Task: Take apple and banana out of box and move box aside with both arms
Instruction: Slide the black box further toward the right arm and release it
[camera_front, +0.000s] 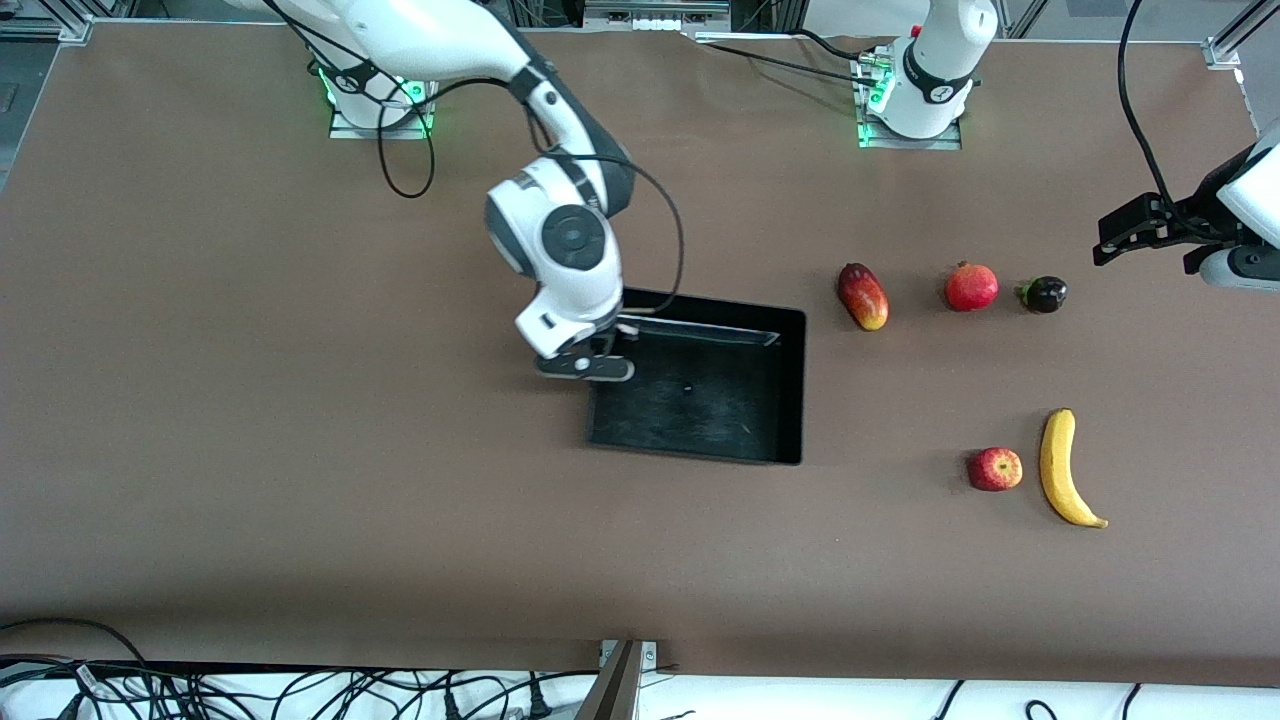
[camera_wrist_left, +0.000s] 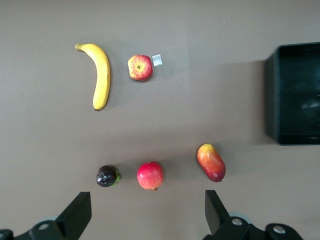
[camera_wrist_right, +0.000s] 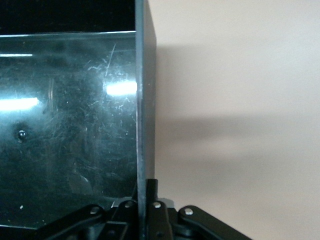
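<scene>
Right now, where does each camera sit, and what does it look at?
Front view: high across the table, facing the bases; shows both arms, the right gripper shut on the box wall.
Left wrist view: looks down past the open left gripper at the banana, the apple.
Right wrist view: at the wall, own fingers clamping it.
Shared: the box.

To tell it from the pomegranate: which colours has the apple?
Red with yellowish streaks; the apple shows best in the left wrist view.

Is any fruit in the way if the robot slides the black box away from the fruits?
Nothing visible blocks it. The right end effector is shut on the box wall at the right arm's end; bare table lies there. The apple and banana lie toward the left arm's end.
</scene>
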